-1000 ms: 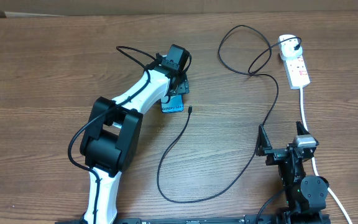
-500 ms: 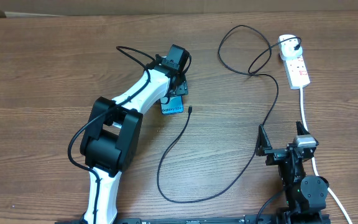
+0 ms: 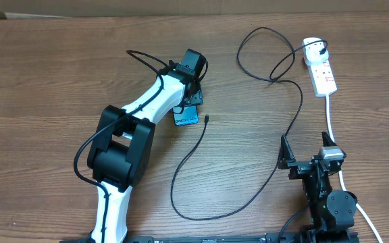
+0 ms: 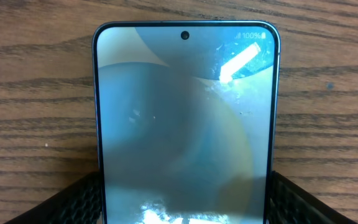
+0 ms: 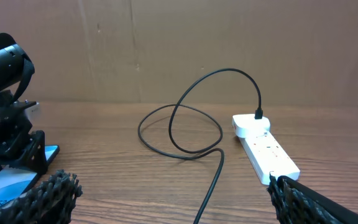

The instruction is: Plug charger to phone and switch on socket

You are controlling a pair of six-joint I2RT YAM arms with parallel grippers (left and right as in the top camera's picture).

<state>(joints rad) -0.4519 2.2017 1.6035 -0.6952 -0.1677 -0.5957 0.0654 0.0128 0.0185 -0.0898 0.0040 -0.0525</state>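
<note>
- Left gripper point(image 4: 184, 202) straddles the phone point(image 4: 184, 93) — pads point(image 4: 82, 202) at its edges, grip unclear; it should square the phone, port toward the charger point(image 3: 207, 120) tip.
- Right gripper point(image 5: 166, 193) gapes wide — empty.

Brown wooden table point(image 3: 46, 67), on it phone point(image 3: 187, 115), looping black charger point(image 3: 271, 79), white socket point(image 3: 323, 73).

Phone point(image 3: 187, 115) lies flat, face up, pale blue screen lit. The charger point(image 3: 201, 162) has its connector tip point(image 3: 207, 119) just right of the phone, not plugged in. Its thin black cable loops off to its plug point(image 3: 323, 48), seated in the white socket point(image 3: 321, 71), well right of the phone.
</note>
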